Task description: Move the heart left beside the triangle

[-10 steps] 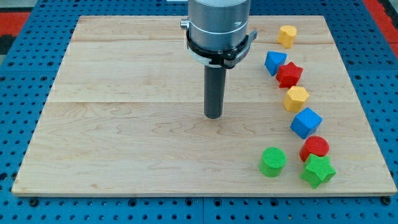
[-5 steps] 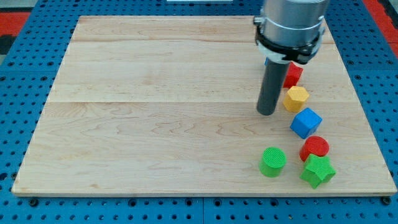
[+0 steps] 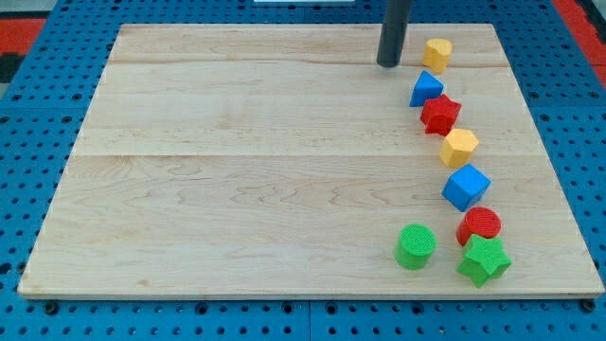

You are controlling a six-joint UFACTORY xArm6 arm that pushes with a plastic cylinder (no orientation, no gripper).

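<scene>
The yellow heart [image 3: 436,53] lies near the view's top right of the wooden board [image 3: 237,170]. The blue triangle [image 3: 426,89] lies just below it and slightly to the left, touching the red star [image 3: 440,114]. My tip [image 3: 388,64] is down on the board to the left of the heart and above-left of the triangle, a short gap from both. Only the dark rod shows; the arm body is out of view.
A curved line of blocks runs down the right side: yellow hexagon [image 3: 458,148], blue cube [image 3: 465,187], red cylinder [image 3: 480,225], green star [image 3: 484,260]. A green cylinder [image 3: 415,245] stands left of the red cylinder.
My tip moved from the board's middle to the right beside the hexagon, then up to the top beside the heart. The blue triangle and yellow hexagon shifted slightly right.
</scene>
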